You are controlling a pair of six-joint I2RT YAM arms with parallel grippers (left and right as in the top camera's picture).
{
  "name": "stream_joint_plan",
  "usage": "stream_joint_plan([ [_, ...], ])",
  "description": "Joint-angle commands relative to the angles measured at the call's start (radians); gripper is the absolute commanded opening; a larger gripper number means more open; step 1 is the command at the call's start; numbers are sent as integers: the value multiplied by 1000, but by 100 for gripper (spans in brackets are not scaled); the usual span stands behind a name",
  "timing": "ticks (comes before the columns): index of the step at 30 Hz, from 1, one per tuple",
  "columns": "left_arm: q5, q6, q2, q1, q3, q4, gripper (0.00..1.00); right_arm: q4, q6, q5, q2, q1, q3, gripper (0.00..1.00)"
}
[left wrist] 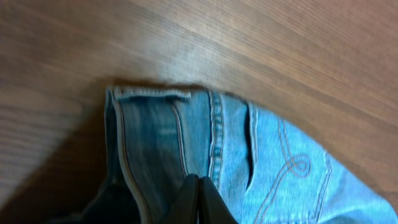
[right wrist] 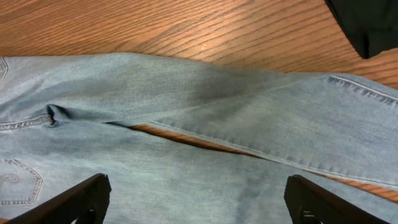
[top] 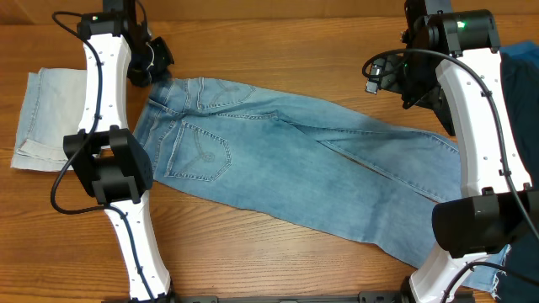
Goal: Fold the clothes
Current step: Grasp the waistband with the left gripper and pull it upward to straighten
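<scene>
Nearest my left wrist lens, the left claw (left wrist: 196,186) shows two dark, tapered fingers pressed together, above the jeans (top: 286,160) at the waist end. The denim there is mid-blue with raised double seams, and a looping stitched pattern marks the back pocket (left wrist: 292,168) just to the right.

From overhead, I see the jeans lying flat and slanted across the wooden table (top: 278,42), waist toward the left arm and legs running to the right arm. The cloth is soft and lightly creased, and its two legs part along a narrow slit that shows the wood grain.

The right claw (right wrist: 199,199) hangs over the legs with its black fingers spread wide apart, touching nothing.

A paler folded denim piece (top: 46,118) lies at the left edge. A dark garment (top: 522,84) lies at the right edge.
</scene>
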Motion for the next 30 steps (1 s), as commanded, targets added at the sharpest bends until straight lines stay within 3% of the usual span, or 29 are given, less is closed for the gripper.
stream_joint_plan([
  [1,77,55,-6,15,44,-67,4,-6,3,26,5,-3,-1,88],
  [7,129,125,-6,17,182,-250,4,-42,3,26,5,-3,-1,52],
  [14,124,186,-7,15,265,-391,4,-42,3,26,5,-3,-1,51],
  [16,95,181,-6,16,262,-386,6,-37,3,30,5,-3,-1,56],
  [19,41,174,-6,20,261,-338,36,-17,3,37,5,-3,-1,66],
  [20,39,171,-6,20,256,-310,54,-10,3,37,5,-3,-1,68],
  [21,40,171,-6,20,253,-288,61,-10,3,37,6,-3,-1,68],
  [23,40,171,-6,16,249,-233,70,-14,4,37,11,-3,-1,70],
  [30,47,171,2,-24,236,-127,83,18,8,37,14,-3,-79,74],
])
